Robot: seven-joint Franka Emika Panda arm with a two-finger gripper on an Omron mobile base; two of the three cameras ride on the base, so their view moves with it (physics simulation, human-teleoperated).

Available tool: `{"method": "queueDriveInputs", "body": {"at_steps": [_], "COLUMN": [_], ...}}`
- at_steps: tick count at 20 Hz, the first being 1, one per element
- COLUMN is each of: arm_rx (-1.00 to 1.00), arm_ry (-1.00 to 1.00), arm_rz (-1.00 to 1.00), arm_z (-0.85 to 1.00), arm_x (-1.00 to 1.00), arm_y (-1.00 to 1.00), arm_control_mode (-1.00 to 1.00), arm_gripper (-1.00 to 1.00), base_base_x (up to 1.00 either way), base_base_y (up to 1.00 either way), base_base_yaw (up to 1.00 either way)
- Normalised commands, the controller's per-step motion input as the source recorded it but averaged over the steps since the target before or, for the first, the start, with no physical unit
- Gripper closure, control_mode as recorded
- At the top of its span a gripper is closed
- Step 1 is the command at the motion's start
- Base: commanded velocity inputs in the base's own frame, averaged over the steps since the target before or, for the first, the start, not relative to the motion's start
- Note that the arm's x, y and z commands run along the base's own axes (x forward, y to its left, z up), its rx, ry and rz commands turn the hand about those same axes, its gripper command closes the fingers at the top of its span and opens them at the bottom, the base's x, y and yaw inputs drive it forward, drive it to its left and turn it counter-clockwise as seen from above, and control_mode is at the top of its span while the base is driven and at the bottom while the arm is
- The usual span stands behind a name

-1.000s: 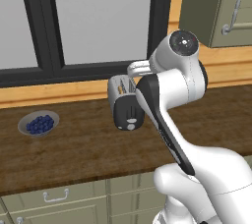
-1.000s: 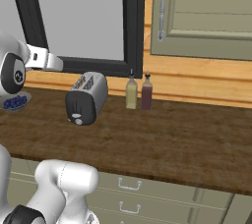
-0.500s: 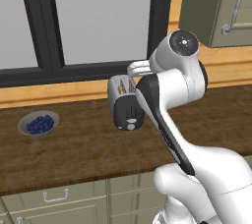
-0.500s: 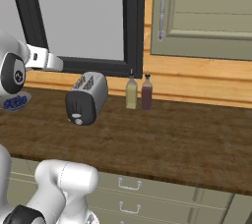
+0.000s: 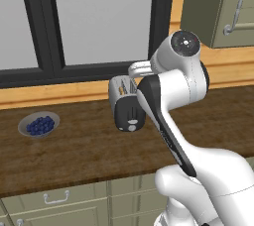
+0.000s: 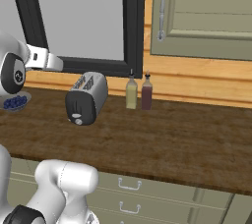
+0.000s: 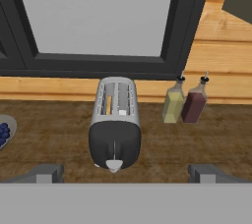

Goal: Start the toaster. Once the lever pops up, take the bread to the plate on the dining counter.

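Gripper (image 7: pixel 125 174) nearest, raised above counter, fingers spread wide, nothing held; aimed down at toaster, presumably lining up on lever; toaster (image 7: pixel 114 122) mid-counter, black front panel facing robot, so lever within reach; bread (image 7: pixel 108 105) seated in left slot, tan edge just visible; oil bottle (image 7: pixel 173 102) and dark bottle (image 7: pixel 195 102) right of toaster, against far wall; blueberry bowl (image 5: pixel 38 124) far left, clear of approach.

In the left base view the white arm (image 5: pixel 171 101) covers the toaster's (image 5: pixel 126 105) right side. The bread (image 7: pixel 109 105) shows as a thin tan strip in one slot. The blueberry bowl (image 7: pixel 4 132) is cut off at 9 o'clock in the hand view.
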Motion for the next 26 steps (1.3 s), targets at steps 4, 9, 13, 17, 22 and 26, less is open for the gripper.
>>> {"method": "queueDriveInputs", "body": {"at_steps": [4, 9, 13, 17, 22, 26], "arm_rx": [0.0, 0.0, 0.0, 0.0, 0.0, 0.0], "arm_ry": [0.0, 0.0, 0.0, 0.0, 0.0, 0.0], "arm_rz": [0.0, 0.0, 0.0, 0.0, 0.0, 0.0], "arm_z": [0.0, 0.0, 0.0, 0.0, 0.0, 0.0], "arm_x": [0.0, 0.0, 0.0, 0.0, 0.0, 0.0], "arm_y": [0.0, 0.0, 0.0, 0.0, 0.0, 0.0], "arm_control_mode": [-1.0, -1.0, -1.0, -1.0, -1.0, -1.0], "arm_gripper": [-1.0, -1.0, -1.0, -1.0, -1.0, -1.0], "base_base_x": [0.0, 0.0, 0.0, 0.0, 0.0, 0.0], "base_base_y": [0.0, 0.0, 0.0, 0.0, 0.0, 0.0], "base_base_yaw": [0.0, 0.0, 0.0, 0.0, 0.0, 0.0]}}
